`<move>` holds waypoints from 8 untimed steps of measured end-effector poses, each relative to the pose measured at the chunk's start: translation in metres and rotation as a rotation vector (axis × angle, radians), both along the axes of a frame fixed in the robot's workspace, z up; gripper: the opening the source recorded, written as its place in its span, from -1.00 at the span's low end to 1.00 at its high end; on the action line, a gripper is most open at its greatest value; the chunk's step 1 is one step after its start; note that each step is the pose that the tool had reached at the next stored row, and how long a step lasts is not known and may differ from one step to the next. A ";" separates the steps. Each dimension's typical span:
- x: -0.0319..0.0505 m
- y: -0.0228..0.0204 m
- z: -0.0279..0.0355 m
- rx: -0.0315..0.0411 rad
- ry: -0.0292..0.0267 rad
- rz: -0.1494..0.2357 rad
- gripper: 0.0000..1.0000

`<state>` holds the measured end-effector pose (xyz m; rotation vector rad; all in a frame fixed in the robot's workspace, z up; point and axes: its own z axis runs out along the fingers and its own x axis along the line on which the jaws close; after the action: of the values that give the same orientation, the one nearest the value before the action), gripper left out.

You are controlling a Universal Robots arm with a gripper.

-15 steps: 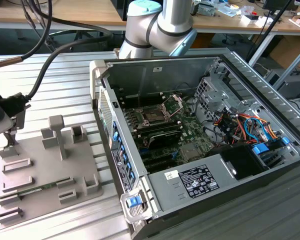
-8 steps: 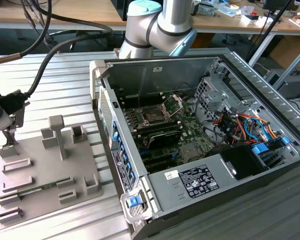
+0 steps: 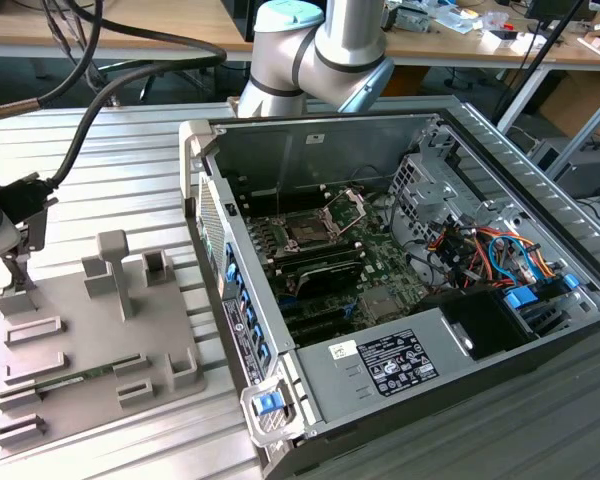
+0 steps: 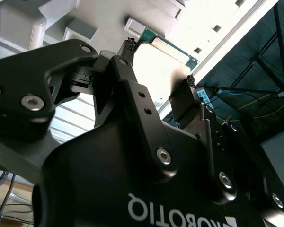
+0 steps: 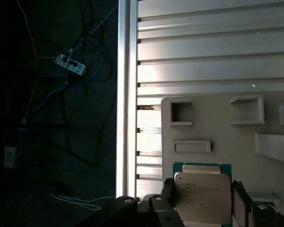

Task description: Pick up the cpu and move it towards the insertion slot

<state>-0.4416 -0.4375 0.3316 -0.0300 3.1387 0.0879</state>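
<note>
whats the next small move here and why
Probably a short straight lift: the gripper looks closed on two edges of the cpu just over the grey fixture, while the insertion slot is off inside the case.

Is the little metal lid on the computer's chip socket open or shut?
Open. In the exterior view the hinged metal bracket stands tilted up behind the insertion slot, leaving its dark square uncovered.

Ribbed metal table [image 3: 140, 190], grey fixture plate [image 3: 90, 320] lying on it, open computer case [image 3: 320, 150] beside
</note>
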 end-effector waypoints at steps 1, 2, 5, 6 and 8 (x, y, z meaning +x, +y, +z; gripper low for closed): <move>0.0000 0.0000 0.0005 0.0000 0.0001 0.000 0.09; 0.0000 0.0000 0.0008 0.0002 0.0000 0.000 0.09; 0.0000 0.0000 0.0021 0.0005 0.0000 0.000 0.09; 0.0000 0.0000 0.0027 0.0008 0.0000 0.000 0.09; 0.0000 0.0000 0.0039 0.0011 0.0000 0.000 0.09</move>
<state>-0.4416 -0.4375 0.3354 -0.0300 3.1386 0.0897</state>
